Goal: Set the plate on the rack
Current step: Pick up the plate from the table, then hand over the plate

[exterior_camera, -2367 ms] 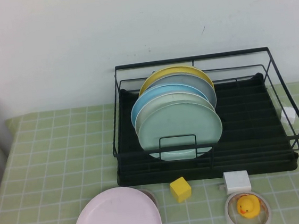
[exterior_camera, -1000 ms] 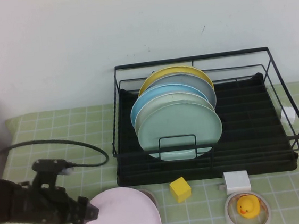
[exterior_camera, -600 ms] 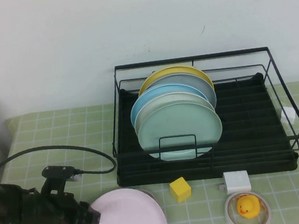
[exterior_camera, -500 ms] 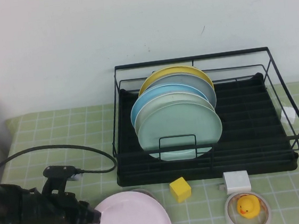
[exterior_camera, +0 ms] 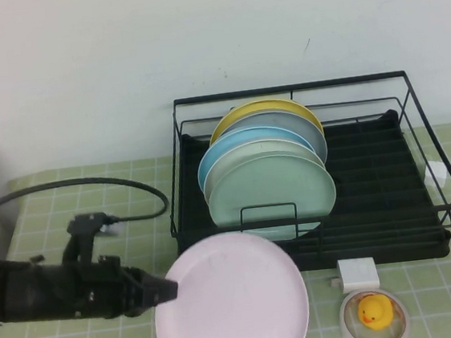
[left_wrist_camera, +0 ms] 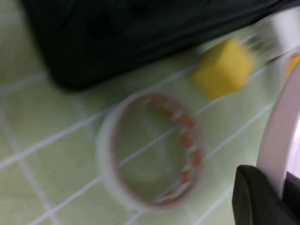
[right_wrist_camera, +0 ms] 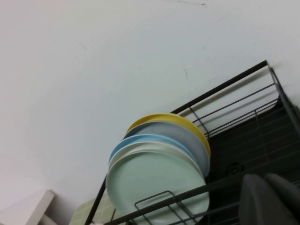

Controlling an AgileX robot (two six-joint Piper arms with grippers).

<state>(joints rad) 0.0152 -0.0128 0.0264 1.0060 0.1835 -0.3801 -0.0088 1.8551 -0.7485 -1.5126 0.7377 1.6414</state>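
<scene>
- Left claw (exterior_camera: 167,291) clamped on the near-left rim of the large round pale pink plate (exterior_camera: 235,297); plate lifted and tilted, in front of the black wire dish rack (exterior_camera: 417,149), not yet in it.
- Right claw (right_wrist_camera: 269,199): near the rack, fingers shut on nothing.
- Risk: edge-only grip; the wide plate may pivot or slip out.
- Risk: plate rim could catch the rack's front wire or knock the pale mint-green plate (exterior_camera: 272,192) at the stack front.
- Clear tape ring (left_wrist_camera: 150,150) and yellow cube (left_wrist_camera: 224,66) lie on the green-tiled desk (exterior_camera: 68,210) below a drop.
</scene>
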